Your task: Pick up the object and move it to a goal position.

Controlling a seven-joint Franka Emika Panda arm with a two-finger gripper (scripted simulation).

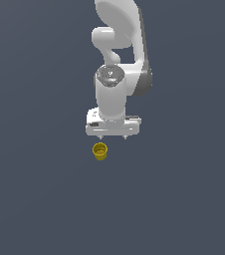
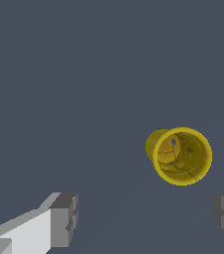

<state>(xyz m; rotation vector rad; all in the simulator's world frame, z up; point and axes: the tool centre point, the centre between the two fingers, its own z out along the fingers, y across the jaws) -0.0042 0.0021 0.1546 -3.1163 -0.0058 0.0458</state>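
Note:
The object is a small mustard-yellow cup [image 1: 100, 151] with a wide rolled rim, standing mouth up on the dark grey floor. In the exterior view it sits just below and slightly toward the exterior view's left of my white gripper [image 1: 113, 136]. The gripper hangs above the floor, apart from the cup, with only short finger tips showing. In the wrist view the cup [image 2: 182, 156] shows its open mouth, and my gripper [image 2: 146, 218] is open and empty, its two grey fingertips [image 2: 64, 218] wide apart. The cup lies beyond the gap, not between the fingers.
The white arm [image 1: 119, 55] rises behind the gripper. The plain dark grey floor [image 1: 35, 199] spreads all around.

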